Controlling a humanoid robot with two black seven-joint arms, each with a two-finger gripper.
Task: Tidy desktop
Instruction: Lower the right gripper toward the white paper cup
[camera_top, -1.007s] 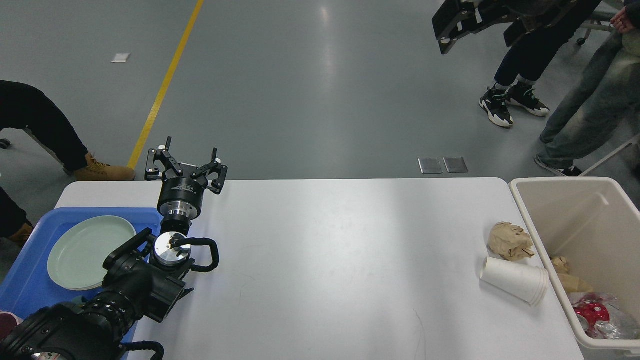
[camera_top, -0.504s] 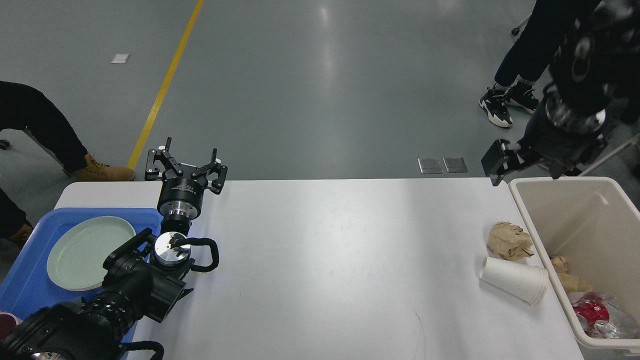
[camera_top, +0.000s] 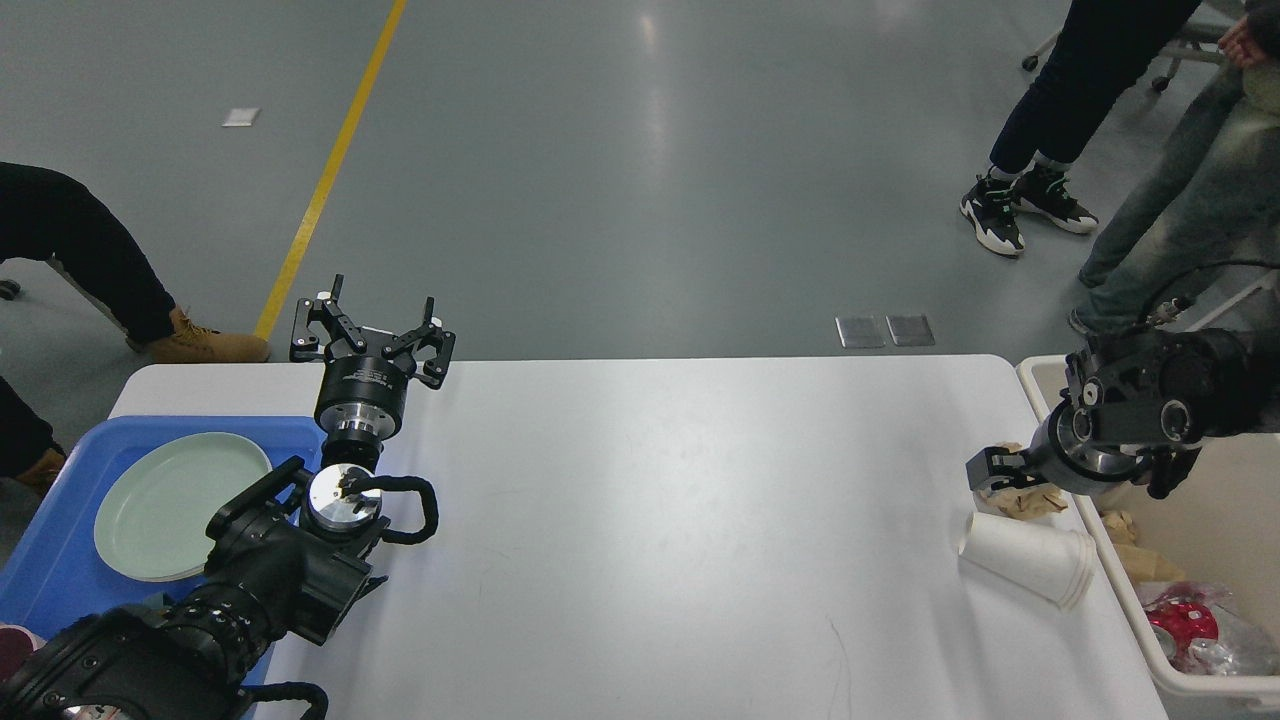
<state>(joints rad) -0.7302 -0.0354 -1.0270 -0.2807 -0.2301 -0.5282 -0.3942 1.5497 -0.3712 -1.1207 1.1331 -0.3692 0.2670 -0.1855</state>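
The white desktop (camera_top: 680, 520) fills the lower part of the head view. A crumpled brown paper ball (camera_top: 1022, 503) lies near its right edge, with a white paper cup (camera_top: 1030, 558) on its side just in front of it. My right gripper (camera_top: 1000, 470) is low over the paper ball and hides most of it. It is dark, and its fingers cannot be told apart. My left gripper (camera_top: 372, 328) is open and empty, raised above the desktop's far left edge beside the blue tray (camera_top: 45, 570).
A pale green plate (camera_top: 170, 505) lies in the blue tray. A beige bin (camera_top: 1125, 610) stands at the right edge and holds brown paper and a red can (camera_top: 1180, 625). People's legs stand on the floor behind, at the left and far right.
My right arm has swung down from the upper right to above the crumpled paper ball beside the bin. My left arm has not moved.
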